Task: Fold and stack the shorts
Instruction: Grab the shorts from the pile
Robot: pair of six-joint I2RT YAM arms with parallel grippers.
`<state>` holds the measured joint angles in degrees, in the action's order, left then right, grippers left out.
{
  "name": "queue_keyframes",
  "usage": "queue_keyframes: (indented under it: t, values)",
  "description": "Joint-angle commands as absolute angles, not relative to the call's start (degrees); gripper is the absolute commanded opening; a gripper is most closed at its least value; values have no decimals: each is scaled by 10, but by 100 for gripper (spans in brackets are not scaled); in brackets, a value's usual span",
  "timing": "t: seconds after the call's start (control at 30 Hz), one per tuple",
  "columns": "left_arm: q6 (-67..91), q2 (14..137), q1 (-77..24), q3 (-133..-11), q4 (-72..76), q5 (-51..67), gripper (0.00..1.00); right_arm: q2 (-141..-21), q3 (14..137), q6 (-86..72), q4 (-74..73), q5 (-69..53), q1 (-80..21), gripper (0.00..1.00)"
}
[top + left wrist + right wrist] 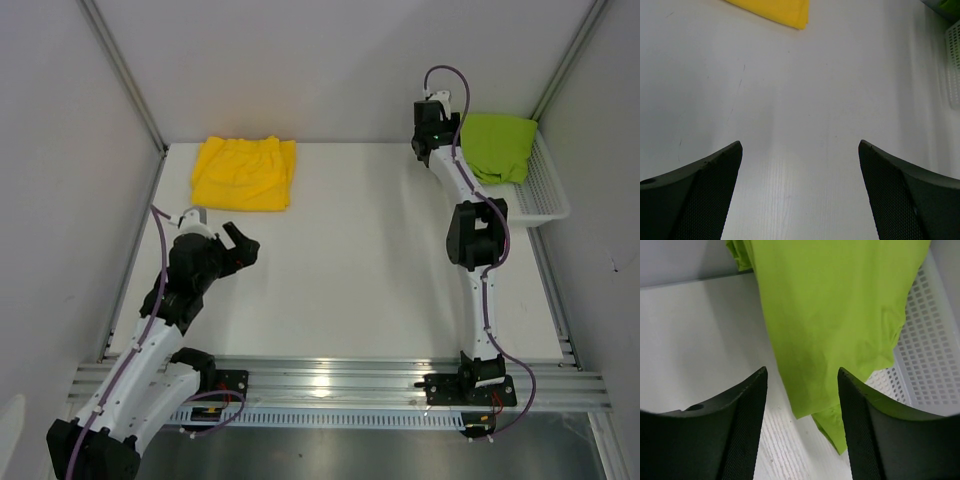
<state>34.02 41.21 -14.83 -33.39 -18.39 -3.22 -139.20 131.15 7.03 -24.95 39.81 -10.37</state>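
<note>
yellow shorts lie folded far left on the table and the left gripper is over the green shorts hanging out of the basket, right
Wrong arm: the top external view shows the right gripper over the green shorts hanging out of the basket; the left gripper is over bare table.

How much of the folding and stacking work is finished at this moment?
Done: the yellow shorts look folded, at the far left. In hand: the right pincer straddles the hanging edge of the green shorts, draped over the basket, jaws not closed. Remaining: fold them, stack both pairs. The left pincer is open, empty.
</note>
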Motion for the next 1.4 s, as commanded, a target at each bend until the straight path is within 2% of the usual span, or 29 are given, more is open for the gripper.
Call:
queue_keyframes:
  t: [0.0, 0.17, 0.2, 0.23, 0.37, 0.47, 0.5, 0.57, 0.6, 0.67, 0.7, 0.73, 0.93, 1.1, 1.37]
  values:
    - [333, 418, -146, -328, -158, -25, 99, -1402, 1317, 101, -215, 440, -99, 59]
    - [334, 428, -146, -330, -154, -22, 99, -1413, 1332, 112, -221, 442, -98, 63]
    - [334, 428, -146, -331, -154, -22, 99, -1416, 1339, 111, -232, 435, -98, 66]
    - [335, 429, -146, -330, -154, -22, 99, -1418, 1343, 103, -242, 425, -98, 78]
    - [336, 428, -146, -328, -149, -21, 99, -1415, 1333, 87, -258, 386, -97, 82]
    - [334, 428, -146, -328, -151, -20, 99, -1427, 1339, 87, -257, 387, -95, 75]
    - [334, 428, -145, -328, -154, -22, 99, -1430, 1344, 87, -259, 395, -94, 64]
    - [333, 427, -146, -326, -154, -24, 99, -1431, 1343, 88, -251, 408, -93, 49]
    - [333, 426, -146, -327, -155, -24, 99, -1430, 1342, 89, -246, 420, -93, 37]
    - [332, 426, -146, -326, -154, -24, 99, -1419, 1334, 93, -227, 433, -93, 22]
    - [332, 426, -146, -326, -153, -23, 99, -1412, 1329, 95, -219, 442, -93, 8]
    - [332, 427, -146, -325, -152, -23, 99, -1405, 1323, 97, -212, 445, -93, 2]
    - [333, 431, -146, -330, -149, -19, 99, -1372, 1334, 119, -178, 477, -91, 0]
    - [333, 427, -146, -331, -150, -15, 99, -1325, 1378, 134, -178, 450, -83, 0]
    - [331, 422, -146, -331, -151, -8, 99, -1139, 1402, 140, -154, 368, -93, 0]
